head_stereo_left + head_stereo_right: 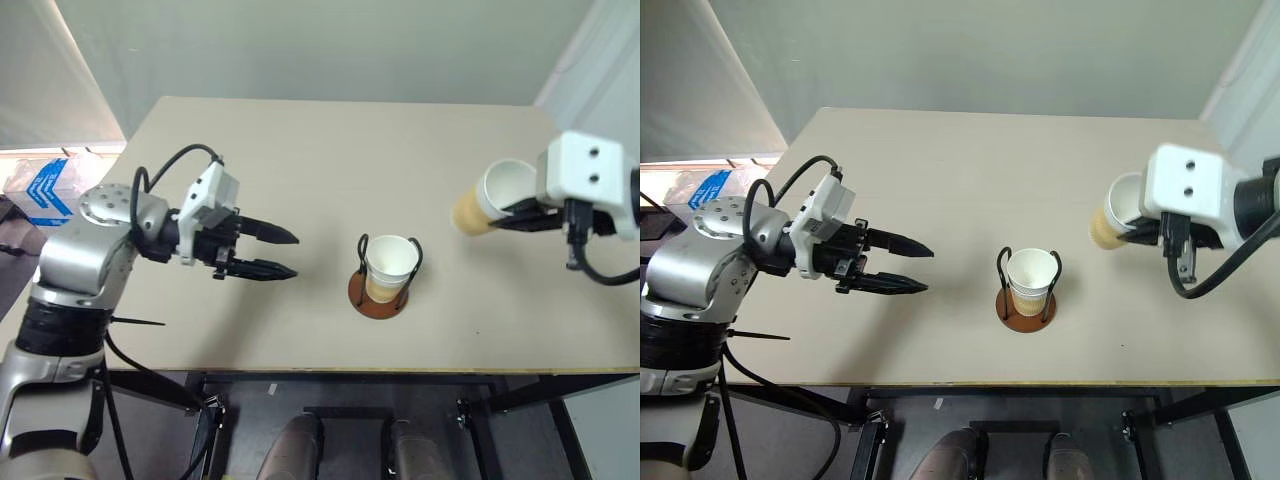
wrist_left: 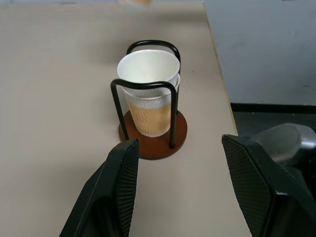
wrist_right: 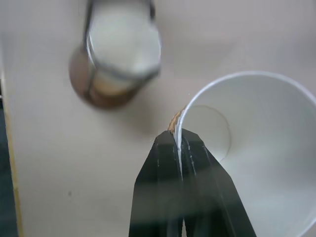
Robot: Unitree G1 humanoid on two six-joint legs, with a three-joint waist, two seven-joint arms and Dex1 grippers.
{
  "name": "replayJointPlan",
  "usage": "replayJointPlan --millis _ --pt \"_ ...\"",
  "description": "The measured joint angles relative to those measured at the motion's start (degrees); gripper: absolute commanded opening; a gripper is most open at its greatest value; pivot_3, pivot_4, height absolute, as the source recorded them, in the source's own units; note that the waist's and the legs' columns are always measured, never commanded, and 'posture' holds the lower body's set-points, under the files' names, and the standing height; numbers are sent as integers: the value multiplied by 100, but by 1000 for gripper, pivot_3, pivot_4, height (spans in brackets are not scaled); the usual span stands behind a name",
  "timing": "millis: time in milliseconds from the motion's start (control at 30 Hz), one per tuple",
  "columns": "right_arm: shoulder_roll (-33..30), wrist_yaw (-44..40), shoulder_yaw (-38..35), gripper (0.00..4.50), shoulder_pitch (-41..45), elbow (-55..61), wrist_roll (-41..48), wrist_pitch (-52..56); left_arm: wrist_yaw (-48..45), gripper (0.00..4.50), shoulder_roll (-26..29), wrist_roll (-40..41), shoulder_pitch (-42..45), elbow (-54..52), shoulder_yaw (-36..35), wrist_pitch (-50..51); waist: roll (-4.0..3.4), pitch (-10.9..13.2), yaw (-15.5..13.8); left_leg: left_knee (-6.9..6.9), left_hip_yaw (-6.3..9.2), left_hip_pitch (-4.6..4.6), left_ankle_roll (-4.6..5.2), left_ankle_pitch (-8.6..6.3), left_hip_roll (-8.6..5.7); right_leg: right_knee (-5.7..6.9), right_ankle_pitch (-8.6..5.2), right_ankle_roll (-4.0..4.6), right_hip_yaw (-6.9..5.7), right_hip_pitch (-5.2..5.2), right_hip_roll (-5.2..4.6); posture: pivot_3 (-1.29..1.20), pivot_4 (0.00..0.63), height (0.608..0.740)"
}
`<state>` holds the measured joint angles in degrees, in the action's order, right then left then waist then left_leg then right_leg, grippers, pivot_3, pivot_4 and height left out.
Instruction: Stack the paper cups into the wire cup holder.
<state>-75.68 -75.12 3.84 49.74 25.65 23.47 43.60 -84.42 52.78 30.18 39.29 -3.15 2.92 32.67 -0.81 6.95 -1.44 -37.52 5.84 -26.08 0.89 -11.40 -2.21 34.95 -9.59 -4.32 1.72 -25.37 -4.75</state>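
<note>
1. The right gripper (image 3: 180,140) has its jaws pinched on the rim of a paper cup (image 1: 490,200), held tilted above the counter (image 1: 320,160); its housing hides part of the cup.
2. The wire cup holder (image 1: 385,275) stands near the counter's front edge, holding what look like two nested cups (image 2: 148,94).
3. The left gripper (image 1: 285,254) hovers with jaws spread, empty, open counter between it and the holder.
4. No writing is legible.

Held paper cup (image 3: 256,153) cut off (lower edge).
</note>
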Motion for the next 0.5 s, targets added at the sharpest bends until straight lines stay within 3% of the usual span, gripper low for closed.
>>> replayJointPlan --millis 200,500 --pt "834 -372 915 15 1237 -29 -70 83 -165 2918 180 -159 203 355 11 -160 0 0 36 42 3 2 -12 18 6 9 -7 23 -6 -26 3 0 150 740" --pt "1476 -522 1683 15 1398 -287 -622 -273 -152 2918 293 -319 191 341 11 -293 0 0 38 47 2 -2 -19 21 12 12 -13 35 -13 -32 0 0 150 740"
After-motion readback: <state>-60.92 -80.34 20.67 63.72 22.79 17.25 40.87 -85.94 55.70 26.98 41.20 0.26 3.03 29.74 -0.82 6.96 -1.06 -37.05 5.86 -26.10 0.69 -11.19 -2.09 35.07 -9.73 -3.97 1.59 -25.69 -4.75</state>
